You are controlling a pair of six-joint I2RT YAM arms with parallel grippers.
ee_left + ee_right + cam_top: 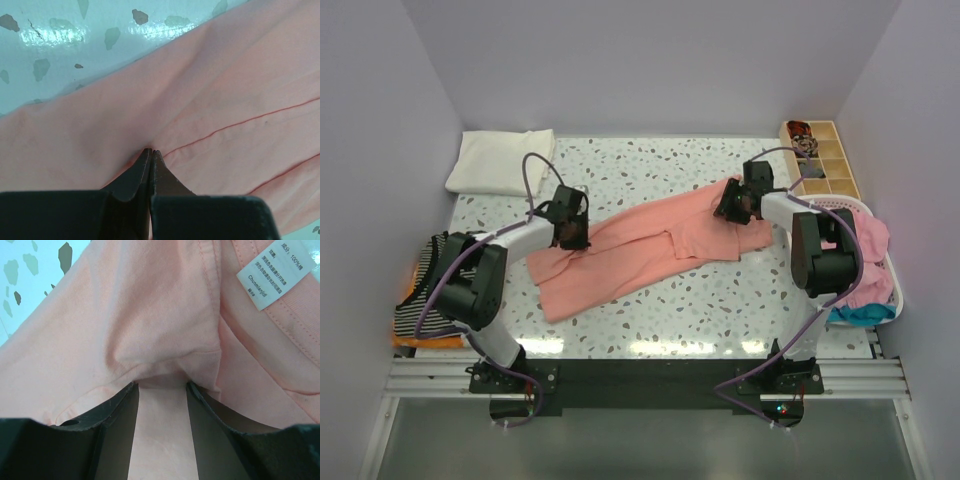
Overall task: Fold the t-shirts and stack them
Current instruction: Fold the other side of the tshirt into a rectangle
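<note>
A salmon-pink t-shirt [640,245] lies stretched slantwise over the speckled table, from front left to back right. My left gripper [570,232] is at its left part. In the left wrist view the jaws [151,150] are shut tight on a pinch of the pink cloth [225,90] beside a seam. My right gripper [732,205] rests on the shirt's neck end. Its fingers [161,385] stand apart and press into a bunched fold of the cloth [150,315]. The white neck label [272,275] shows to the upper right.
A folded white cloth [500,160] lies at the back left. A striped t-shirt [425,290] sits on a small pile at the left edge. At the right stand a wooden compartment box [820,160] and a white basket [840,203] holding pink [865,240] and teal [865,313] t-shirts.
</note>
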